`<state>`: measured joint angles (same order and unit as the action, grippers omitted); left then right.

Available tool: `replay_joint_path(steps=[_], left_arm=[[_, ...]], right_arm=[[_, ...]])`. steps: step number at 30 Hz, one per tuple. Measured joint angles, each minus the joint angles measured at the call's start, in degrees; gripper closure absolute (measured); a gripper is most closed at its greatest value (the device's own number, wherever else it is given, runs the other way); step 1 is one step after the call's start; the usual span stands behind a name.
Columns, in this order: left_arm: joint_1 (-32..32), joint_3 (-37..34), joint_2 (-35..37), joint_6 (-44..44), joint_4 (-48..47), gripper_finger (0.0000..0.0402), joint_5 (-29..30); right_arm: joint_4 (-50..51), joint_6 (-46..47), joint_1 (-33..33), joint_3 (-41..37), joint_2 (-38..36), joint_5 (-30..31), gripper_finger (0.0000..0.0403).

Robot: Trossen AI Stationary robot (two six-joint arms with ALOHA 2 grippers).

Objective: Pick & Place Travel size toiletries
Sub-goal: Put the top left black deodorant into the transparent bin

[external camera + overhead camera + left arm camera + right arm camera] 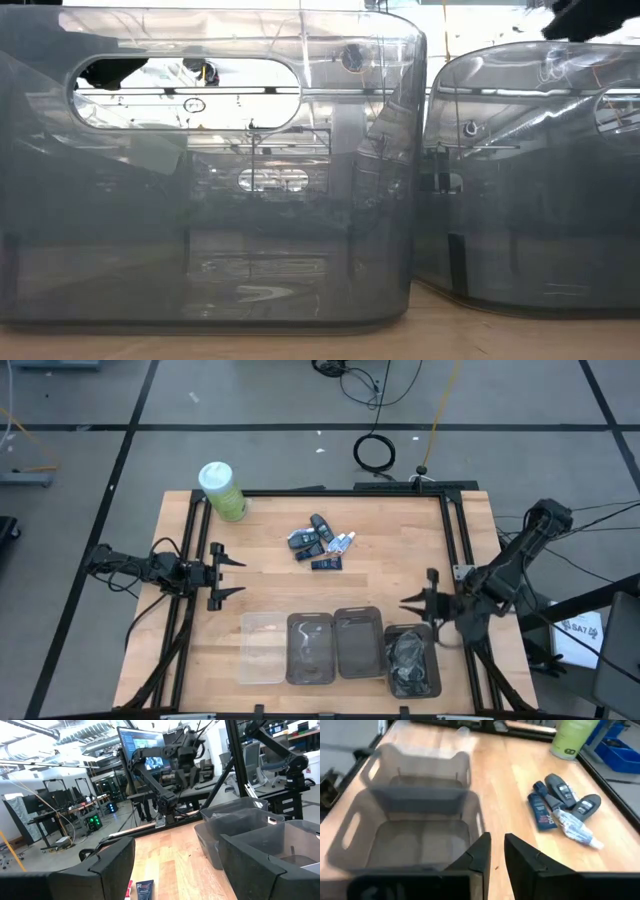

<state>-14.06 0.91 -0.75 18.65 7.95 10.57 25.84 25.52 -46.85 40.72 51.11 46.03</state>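
A row of bins [310, 648] is seen along the near edge of the wooden table [270, 575], three smoky grey and one clear; the rightmost holds dark contents that cannot be made out. In the low view, two grey bin walls fill nearly the whole picture, and the table behind is hidden. The right gripper [410, 603] is held just beside the row's right end, its fingers drawn almost together with a narrow slit between them and nothing held. The left gripper [232, 576] is held at the table's left side, spread wide and empty. Farther back, near the table's middle, the toiletries [328, 550] are clustered, dark grey bottles among them. A dark blue tube [540, 810] is laid with its long axis running roughly left to right; a silvery sachet [576, 829] is laid at a slant beside it, touching a bottle. How many toiletries are in the pile cannot be told. A green canister [222, 491] is stood at the far left corner.
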Motion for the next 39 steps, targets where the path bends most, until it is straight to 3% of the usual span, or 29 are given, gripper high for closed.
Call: replay_joint_path(steps=[7,10,14,19,23,39], left_arm=[[0.00,0.00,0.02,0.00,0.02,0.0119,0.00],[0.00,0.00,0.00,0.00,0.00,0.0119,0.00],[0.00,0.00,0.02,0.00,0.01,0.0119,0.00],[0.00,0.00,0.02,0.00,0.02,0.0119,0.00],[0.00,0.00,0.01,0.00,0.01,0.0119,0.00],[0.00,-0.01,0.00,0.00,0.00,0.0119,0.00]], right_arm=[[-30.35,-17.75,10.33,-15.78,-10.26,-12.38,0.0387],[-35.51,-24.65,16.23,-19.11,-14.65,-14.89,0.0398],[-36.00,-28.92,25.97,-21.62,-20.31,-17.46,0.0402],[-39.56,-31.10,36.10,-25.81,-26.53,-30.53,0.0402],[-39.47,-32.74,41.25,-28.18,-31.06,-32.62,0.0402],[-27.43,-34.18,44.26,-29.06,-49.00,-32.84,0.0403]])
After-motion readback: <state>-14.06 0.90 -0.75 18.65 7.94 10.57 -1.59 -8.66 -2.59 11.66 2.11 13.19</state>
